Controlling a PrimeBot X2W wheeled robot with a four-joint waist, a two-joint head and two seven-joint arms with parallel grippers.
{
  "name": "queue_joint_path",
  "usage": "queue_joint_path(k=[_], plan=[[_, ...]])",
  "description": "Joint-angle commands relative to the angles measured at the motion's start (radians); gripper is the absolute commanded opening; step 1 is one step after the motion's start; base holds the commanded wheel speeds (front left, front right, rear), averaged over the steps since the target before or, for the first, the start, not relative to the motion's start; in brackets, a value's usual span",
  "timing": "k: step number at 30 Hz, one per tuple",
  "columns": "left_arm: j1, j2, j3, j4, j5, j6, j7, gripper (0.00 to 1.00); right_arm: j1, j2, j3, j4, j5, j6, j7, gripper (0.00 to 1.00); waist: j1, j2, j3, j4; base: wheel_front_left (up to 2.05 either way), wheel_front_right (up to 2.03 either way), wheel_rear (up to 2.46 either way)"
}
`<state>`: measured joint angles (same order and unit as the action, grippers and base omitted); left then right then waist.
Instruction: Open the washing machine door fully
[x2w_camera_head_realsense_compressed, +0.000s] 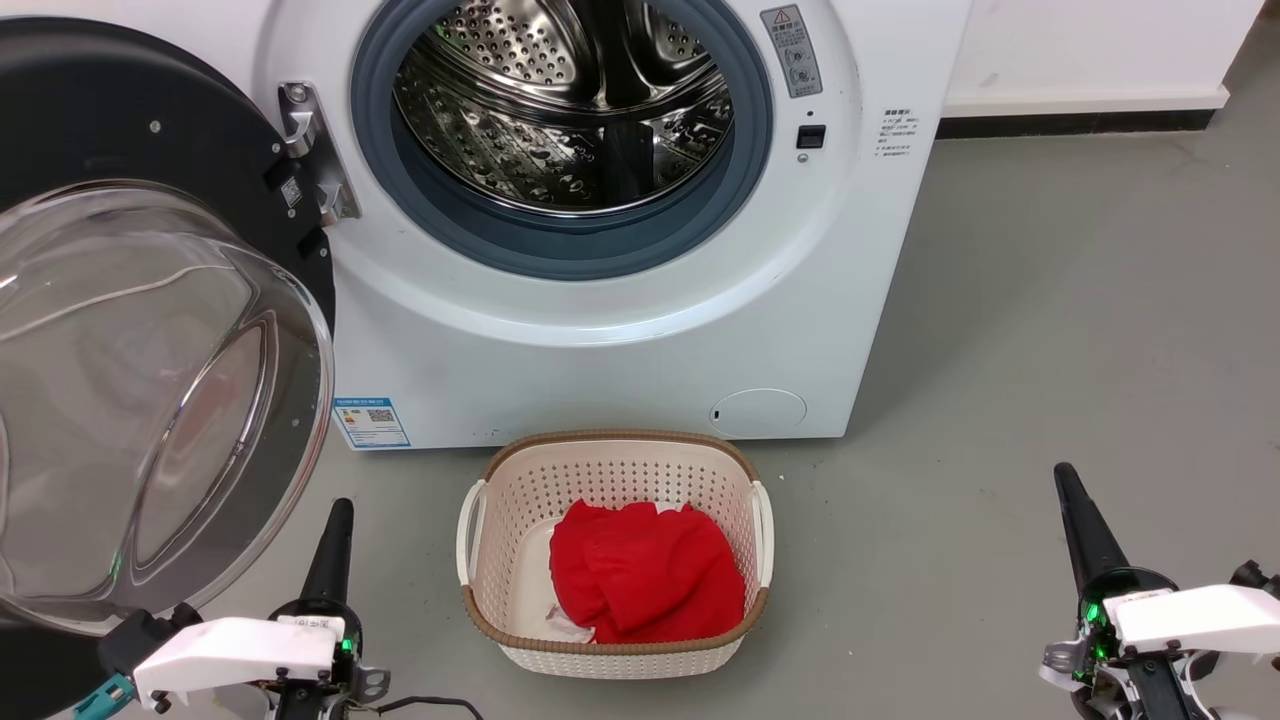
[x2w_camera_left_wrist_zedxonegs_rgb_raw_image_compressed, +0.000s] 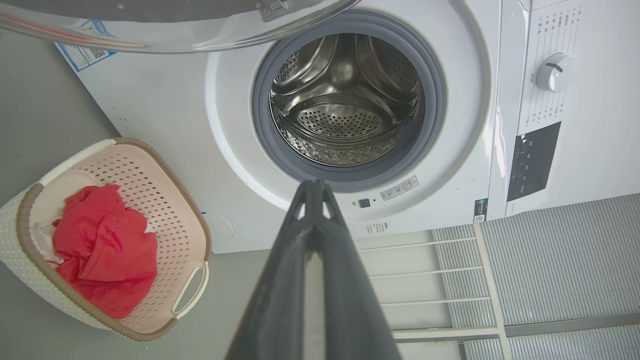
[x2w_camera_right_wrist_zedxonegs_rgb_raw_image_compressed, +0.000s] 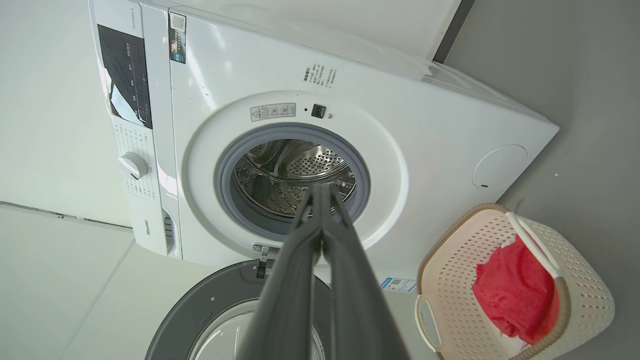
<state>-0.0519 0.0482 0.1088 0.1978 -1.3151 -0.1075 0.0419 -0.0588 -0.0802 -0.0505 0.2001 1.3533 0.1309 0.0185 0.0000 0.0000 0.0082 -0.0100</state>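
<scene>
Left pincer (x2w_camera_left_wrist_zedxonegs_rgb_raw_image_compressed: 313, 187): fingers pressed together, holding nothing; in the head view it sits low at the left, its tip just beside the lower rim of the door.
Right pincer (x2w_camera_right_wrist_zedxonegs_rgb_raw_image_compressed: 320, 189): fingers together at the tips, holding nothing; low at the right of the head view, over bare floor (x2w_camera_head_realsense_compressed: 1050, 350).
Washing machine door (x2w_camera_head_realsense_compressed: 170, 380): swung out on its metal hinge (x2w_camera_head_realsense_compressed: 310, 150) to the left of the opening, its glass bowl bulging toward the camera, apart from both pincers.
Washing machine (x2w_camera_head_realsense_compressed: 600, 360): white box on the floor, its mouth uncovered and ringed by the grey seal (x2w_camera_head_realsense_compressed: 560, 250).
Drum (x2w_camera_head_realsense_compressed: 570, 100): perforated steel walls in plain sight.
Basket (x2w_camera_head_realsense_compressed: 615, 442): cream, brown-rimmed, on the floor just in front of the machine, between the two pincers.
Basket contents: a crumpled red cloth (x2w_camera_head_realsense_compressed: 645, 570), with a bit of white fabric (x2w_camera_head_realsense_compressed: 565, 625) under its edge.
Open room: grey floor lies wide between the basket and the right pincer; on the left, the door's rim crowds the left pincer.
</scene>
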Motion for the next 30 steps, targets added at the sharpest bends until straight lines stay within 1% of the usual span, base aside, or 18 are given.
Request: queue_joint_path(k=[1,13,30], plan=[[-0.026,0.003,0.004,0.001,-0.027,-0.007,0.009,0.0,-0.021,-0.004,-0.003,0.001,0.03,0.0,0.008,0.0,0.0,0.0,0.0,0.0,0.0,0.0,0.0],[-0.042,0.003,0.006,0.021,-0.138,-0.016,0.036,0.0,-0.033,-0.001,-0.013,0.019,0.137,0.0,0.031,0.0,0.0,0.0,-0.002,0.004,0.0,0.0,0.0],[-0.06,0.003,0.007,0.043,-0.26,-0.024,0.066,0.0,-0.048,0.003,-0.024,0.038,0.253,0.0,0.06,0.0,0.0,0.0,-0.004,0.008,0.0,0.0,0.0]])
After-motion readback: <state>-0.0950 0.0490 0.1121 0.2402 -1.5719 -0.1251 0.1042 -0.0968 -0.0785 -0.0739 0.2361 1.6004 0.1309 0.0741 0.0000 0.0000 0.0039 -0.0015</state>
